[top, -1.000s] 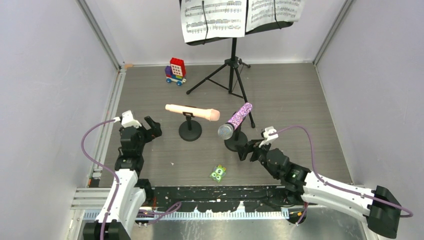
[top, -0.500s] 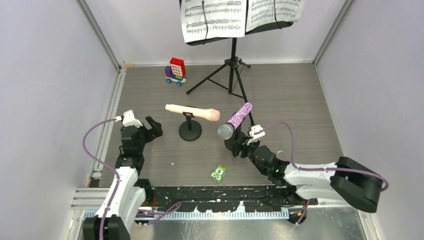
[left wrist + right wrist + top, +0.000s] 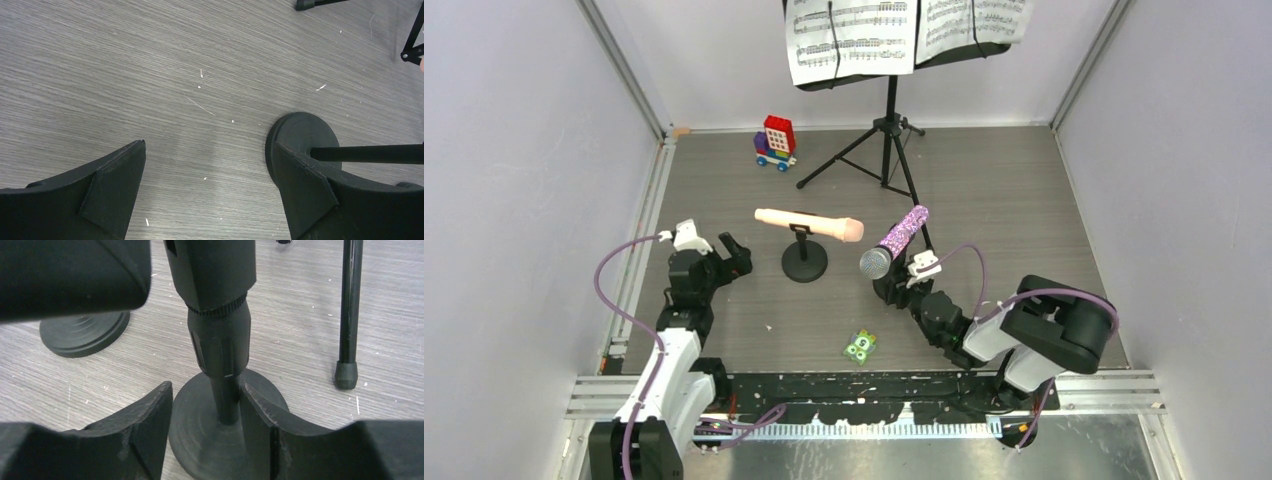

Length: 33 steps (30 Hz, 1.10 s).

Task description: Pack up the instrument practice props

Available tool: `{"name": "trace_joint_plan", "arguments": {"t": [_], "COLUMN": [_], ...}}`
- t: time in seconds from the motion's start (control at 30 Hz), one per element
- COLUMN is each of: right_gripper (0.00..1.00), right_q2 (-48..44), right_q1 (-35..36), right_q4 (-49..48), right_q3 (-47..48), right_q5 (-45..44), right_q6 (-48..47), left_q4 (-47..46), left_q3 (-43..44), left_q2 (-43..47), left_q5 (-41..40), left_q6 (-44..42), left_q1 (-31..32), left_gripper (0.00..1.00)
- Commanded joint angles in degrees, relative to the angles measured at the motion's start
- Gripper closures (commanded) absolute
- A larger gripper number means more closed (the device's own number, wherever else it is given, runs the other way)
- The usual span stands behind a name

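Observation:
The black music desk (image 3: 959,53) with white sheet-music pages (image 3: 852,35) stands on tripod legs (image 3: 886,150) at the back. A pink microphone (image 3: 809,224) lies across the left mic mount (image 3: 805,265). The purple-glitter microphone (image 3: 902,235) sits tilted in the right mic mount (image 3: 200,432). My right gripper (image 3: 206,390) is open and straddles that mount's stem (image 3: 226,400); the right finger is at the stem, the left finger stands apart from it. My left gripper (image 3: 210,145) hangs open over bare floor, just left of the left mount's base (image 3: 300,132).
A red-blue toy brick vehicle (image 3: 775,143) stands at the back left. A small green dotted piece (image 3: 860,346) lies near the front edge. One tripod foot (image 3: 346,375) rests just right of the right mount. Grey walls close in on three sides.
My right arm folded in toward the right mic mount, and its jaws narrowed around the stem. The left arm barely shifted.

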<state>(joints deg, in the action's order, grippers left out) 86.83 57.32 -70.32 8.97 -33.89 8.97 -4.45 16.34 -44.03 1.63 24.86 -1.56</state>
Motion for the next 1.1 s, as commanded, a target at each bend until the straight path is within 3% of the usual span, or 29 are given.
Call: {"name": "trace_joint_plan", "arguments": {"t": [0.0, 0.23, 0.37, 0.6, 0.67, 0.73, 0.83, 0.93, 1.07], "right_gripper": [0.47, 0.55, 0.79, 0.89, 0.98, 0.99, 0.99, 0.99, 0.99], "right_q2": [3.1, 3.6, 3.9, 2.2, -0.5, -5.1, -16.2, -32.1, -44.7], "right_q1": [0.3, 0.2, 0.2, 0.2, 0.2, 0.2, 0.3, 0.2, -0.6], "right_q4": [-11.9, -11.9, -11.8, -11.9, -11.7, -9.4, 4.9, 31.8, 42.7], "right_q3": [2.2, 3.4, 3.6, 1.7, 0.2, -1.6, -1.3, 2.6, 3.2], "right_q5": [-2.9, -4.1, -6.9, -5.2, -5.5, -5.5, -7.1, -12.4, -19.1], "right_q6": [-4.4, -7.3, -7.1, -6.5, -5.2, -3.8, -0.1, 4.1, 0.8], "left_q4": [-3.6, -3.9, -3.9, -4.0, -4.1, -4.1, -4.0, -4.1, -4.0], "left_q3": [1.4, 2.0, 2.3, 2.6, 2.7, 2.7, 2.8, 2.9, 3.2], "left_q2": [-0.5, -2.1, -2.7, -3.5, -3.6, -3.5, -3.8, -4.0, -4.5], "left_q5": [0.9, 1.4, 1.7, 2.1, 2.1, 2.1, 2.2, 2.2, 2.5], "left_q6": [-0.9, -1.0, -1.1, -1.3, -1.3, -1.3, -1.3, -1.3, -1.4], "left_q1": [0.1, 0.2, 0.1, 0.1, 0.1, 0.1, 0.2, 0.1, 0.1], "left_gripper": [0.0, 0.0, 0.0, 0.0, 0.0, 0.0, 0.0, 0.0, 0.0]}}
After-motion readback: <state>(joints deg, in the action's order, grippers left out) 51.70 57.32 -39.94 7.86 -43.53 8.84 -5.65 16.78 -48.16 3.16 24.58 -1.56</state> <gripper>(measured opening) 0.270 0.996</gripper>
